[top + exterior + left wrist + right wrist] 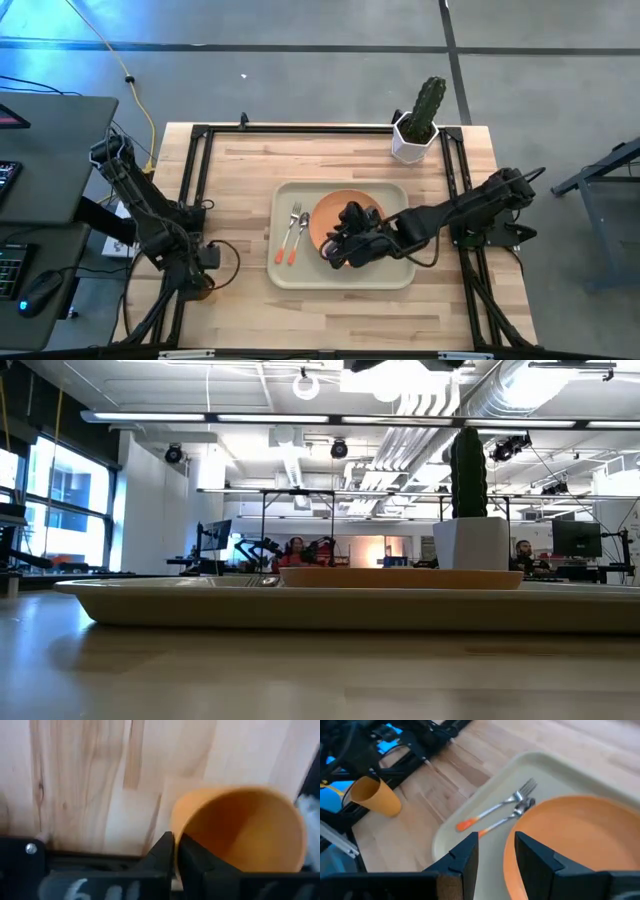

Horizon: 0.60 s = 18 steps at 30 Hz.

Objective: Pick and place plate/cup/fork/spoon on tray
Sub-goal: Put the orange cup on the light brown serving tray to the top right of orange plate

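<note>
The beige tray (345, 278) lies mid-table and bears the orange plate (335, 212), whose underside rests on it. The fork (512, 800) and spoon (507, 817), both with orange handles, lie side by side on the tray left of the plate. My right gripper (495, 857) is open above the plate's rim (512, 852), one finger over the tray and one over the plate. My left gripper (176, 851) is at the table's near left edge, shut on the orange-yellow cup (240, 830). The cup also shows in the right wrist view (375, 797). My left gripper pinches the cup's wall at its rim (175, 832) between its two fingers. It looks like one finger is inside and one outside, but the fingers hide the spot. The cup sits tilted; I cannot tell whether its base touches the table.
A white pot with a green cactus (418, 125) stands at the far right corner. A black frame (195, 200) runs along the table's edges. Bare wood lies between the tray and the left frame. People and desks show in the room beyond (300, 550).
</note>
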{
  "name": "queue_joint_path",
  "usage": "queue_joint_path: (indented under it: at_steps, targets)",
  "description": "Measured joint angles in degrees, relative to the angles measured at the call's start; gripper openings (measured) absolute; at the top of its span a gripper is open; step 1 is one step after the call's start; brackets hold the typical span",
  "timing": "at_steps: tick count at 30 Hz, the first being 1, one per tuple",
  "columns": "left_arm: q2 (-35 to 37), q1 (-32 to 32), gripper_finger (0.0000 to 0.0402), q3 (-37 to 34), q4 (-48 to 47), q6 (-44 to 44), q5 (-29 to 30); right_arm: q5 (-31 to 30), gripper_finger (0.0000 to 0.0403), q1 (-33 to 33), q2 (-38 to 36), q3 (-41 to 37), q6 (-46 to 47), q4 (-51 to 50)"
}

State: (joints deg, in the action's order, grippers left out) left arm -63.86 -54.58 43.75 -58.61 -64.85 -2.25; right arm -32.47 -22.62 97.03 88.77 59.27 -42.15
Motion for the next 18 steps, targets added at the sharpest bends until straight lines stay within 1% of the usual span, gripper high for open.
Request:
queue_joint_path:
  at_steps: [2,5,7,9,12,14,15,18]
  targets:
    - [0.0,2.0,0.0011,1.7,0.1,0.4,0.5,0.0,0.0119,-0.3,-0.1,2.5,-2.4,-2.8]
    - [0.0,5.7,0.0006,5.7,-0.3,1.8,2.2,-0.1,0.0119,-0.7,0.0,5.7,-2.0,-10.3]
    - [0.0,8.6,0.0005,9.1,-0.1,2.7,5.2,0.1,0.0119,-0.8,0.0,7.7,1.8,-17.2]
    - [0.0,12.4,0.0005,12.1,-0.2,3.7,9.9,1.0,0.0119,-0.7,0.0,9.6,7.1,-26.2]
    - [-1.9,20.8,0.0004,15.5,-0.1,4.2,16.4,2.2,0.0119,-0.7,0.0,11.4,14.3,-39.1]
    - [-4.7,27.8,0.0004,17.2,0.2,7.5,17.4,3.2,0.0119,-1.2,-0.2,12.1,17.6,-46.5]
    - [-6.6,31.3,0.0004,18.3,0.9,9.3,17.4,3.7,0.0119,-1.3,-0.6,12.1,18.7,-48.2]
    - [-12.5,39.8,0.0003,21.8,6.1,16.7,17.1,4.6,0.0119,-1.8,-3.0,10.4,18.3,-47.5]
